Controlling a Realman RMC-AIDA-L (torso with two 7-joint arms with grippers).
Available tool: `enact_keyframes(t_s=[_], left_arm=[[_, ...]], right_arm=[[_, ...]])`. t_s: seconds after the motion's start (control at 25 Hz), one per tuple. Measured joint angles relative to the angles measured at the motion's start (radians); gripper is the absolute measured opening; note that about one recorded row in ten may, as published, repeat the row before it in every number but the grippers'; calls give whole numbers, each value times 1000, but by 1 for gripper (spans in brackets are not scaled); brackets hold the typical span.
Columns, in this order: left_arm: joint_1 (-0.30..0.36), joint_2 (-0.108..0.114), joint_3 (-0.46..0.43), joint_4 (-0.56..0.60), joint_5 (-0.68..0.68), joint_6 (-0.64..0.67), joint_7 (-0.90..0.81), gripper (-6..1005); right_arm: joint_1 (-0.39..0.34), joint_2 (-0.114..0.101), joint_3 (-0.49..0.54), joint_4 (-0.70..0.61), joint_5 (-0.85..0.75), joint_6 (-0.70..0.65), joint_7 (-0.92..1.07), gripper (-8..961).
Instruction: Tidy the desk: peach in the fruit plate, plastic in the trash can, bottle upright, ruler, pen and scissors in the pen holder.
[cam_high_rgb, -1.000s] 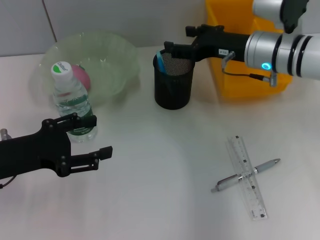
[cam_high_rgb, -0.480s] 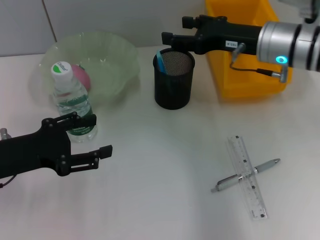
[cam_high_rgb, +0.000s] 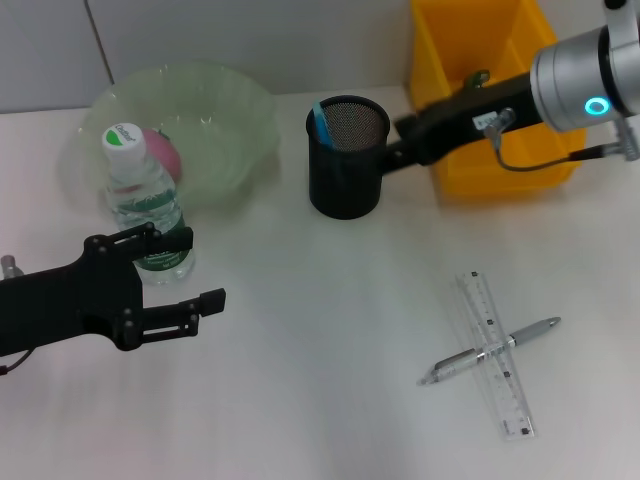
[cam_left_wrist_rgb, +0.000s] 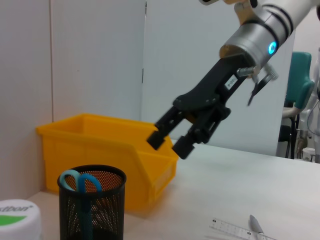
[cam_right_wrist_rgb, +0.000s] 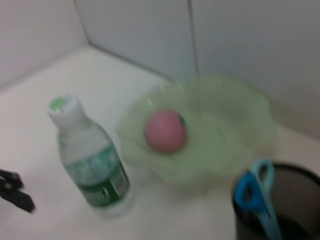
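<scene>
A pink peach (cam_high_rgb: 162, 150) lies in the green fruit plate (cam_high_rgb: 225, 110), and the bottle (cam_high_rgb: 142, 200) stands upright in front of it. Blue scissors (cam_high_rgb: 320, 118) stick out of the black mesh pen holder (cam_high_rgb: 347, 170). At the front right of the desk, the pen (cam_high_rgb: 490, 350) lies crossed over the clear ruler (cam_high_rgb: 497, 358). My right gripper (cam_high_rgb: 392, 148) hangs open and empty just right of the holder; the left wrist view also shows this right gripper (cam_left_wrist_rgb: 167, 145). My left gripper (cam_high_rgb: 205, 268) rests open beside the bottle. The plastic is in the yellow trash can.
The yellow trash can (cam_high_rgb: 480, 60) stands at the back right, behind my right arm. The right wrist view shows the bottle (cam_right_wrist_rgb: 95, 165), the peach (cam_right_wrist_rgb: 166, 131), the fruit plate (cam_right_wrist_rgb: 225, 125) and the scissors (cam_right_wrist_rgb: 257, 195) in the pen holder (cam_right_wrist_rgb: 295, 190).
My right gripper has pulled back from over the pen holder's rim, going right to the holder's right side. The left arm has stayed still.
</scene>
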Motion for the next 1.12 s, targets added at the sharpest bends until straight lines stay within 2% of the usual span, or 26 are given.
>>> enact_keyframes(t_s=[0.12,0.2,0.28,0.4,0.52,0.6,0.8,1.12], left_arm=[[0,0,0,0,0,0,0,834],[-2,0,-1,0,0,0,7,834],[-2,0,-1,0,0,0,7,834],[-7,-1,-1,-3,0,0,18,834],[-8,-1,-1,-4,0,0,22,834],[-9,-2,-1,-5,0,0,29,834],[-9,-3,-1,-9,0,3,43,834],[-9,-3,-1,-8,-3,8,45,834]], right_arm=[[29,0,-4,-42,-86,-67,96,820],[95,-1,-3,-59,-197,-180,231,820],[119,-2,0,-53,-233,-211,263,820],[205,-1,2,0,-377,-297,385,820],[234,1,0,50,-407,-306,421,820],[265,0,2,137,-417,-311,455,820],[290,1,-2,222,-448,-308,504,819],[281,3,17,324,-494,-282,518,819]])
